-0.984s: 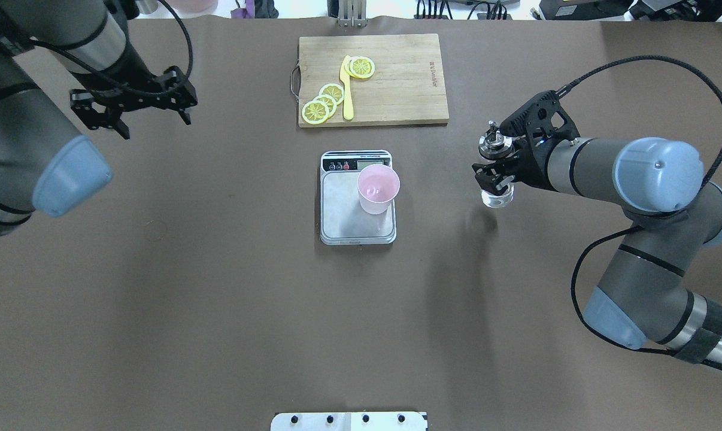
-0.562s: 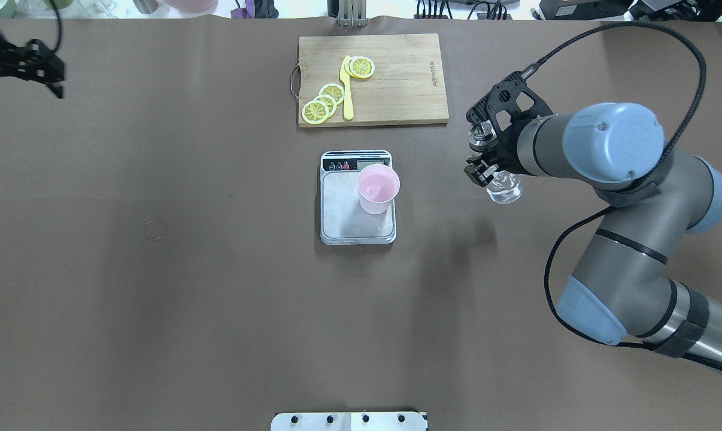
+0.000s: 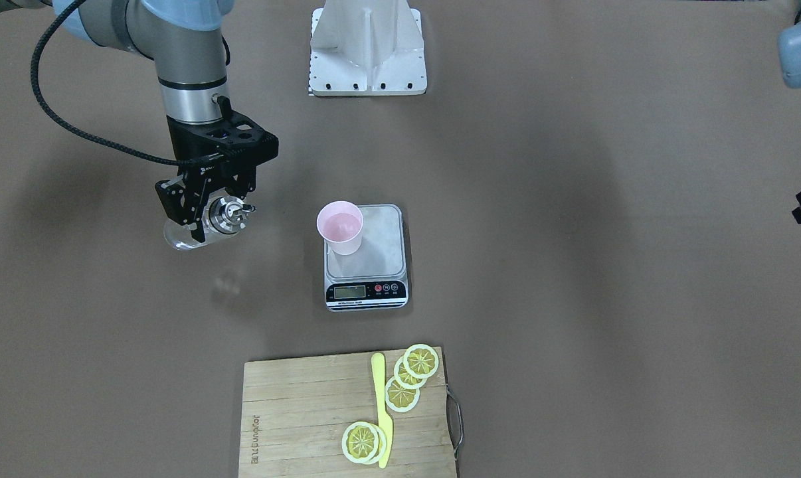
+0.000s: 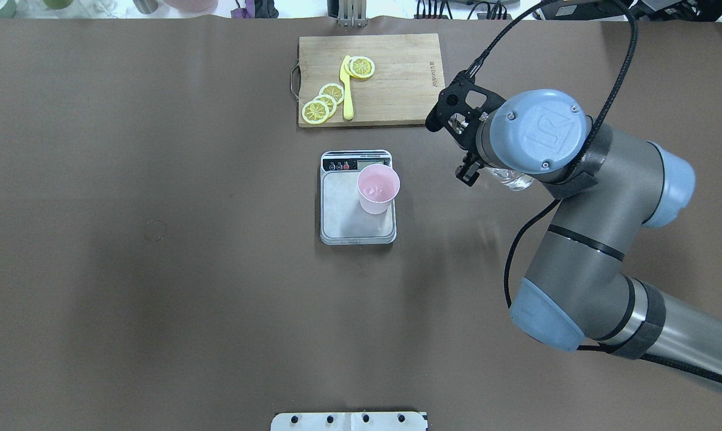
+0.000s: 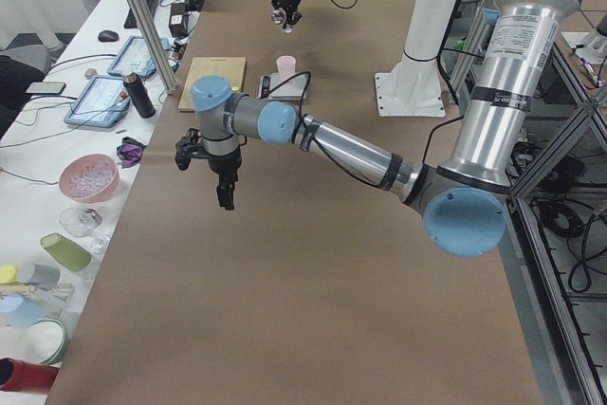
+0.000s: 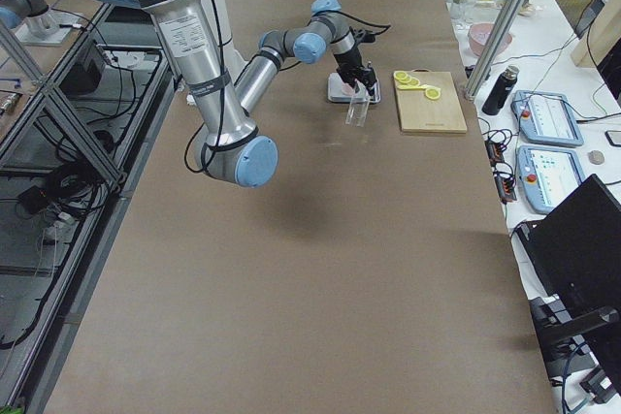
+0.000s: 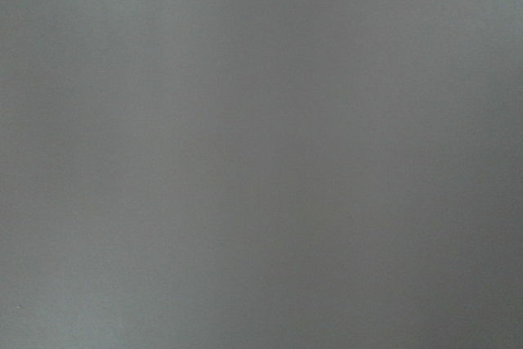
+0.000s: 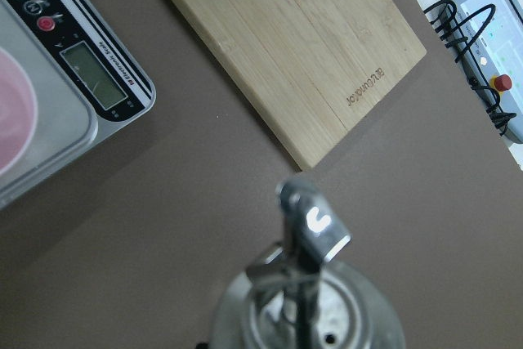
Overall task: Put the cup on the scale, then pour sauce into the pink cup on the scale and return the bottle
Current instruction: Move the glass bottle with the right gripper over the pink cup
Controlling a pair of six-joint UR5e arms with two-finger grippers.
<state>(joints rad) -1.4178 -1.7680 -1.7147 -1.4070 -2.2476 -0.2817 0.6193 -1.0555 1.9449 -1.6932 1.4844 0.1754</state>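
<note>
Bottle is clamped between the fingers of the right end effector. It is held clear of the table, between the scale and the table's right edge. Its long axis is tilted off vertical. The metal cap and spout lean toward the scale and the cutting board, and the glass base leans toward the right edge. The sauce level inside cannot be resolved.

The cup stands upright, mouth up, on the scale's platform, near the platform's right rim. A pale glint shows at the cup's bottom; whether it is liquid cannot be told. The scale lies near the table's centre, with its display strip facing the far edge.

The cutting board lies just beyond the scale toward the far edge. It carries lemon slices and a yellow knife.

A strip of bare table separates the bottle from the scale. The board's right corner is near the right end effector.

The left end effector hangs over the table toward the left edge, well apart from the scale. Whether its fingers are apart or together cannot be told.
</note>
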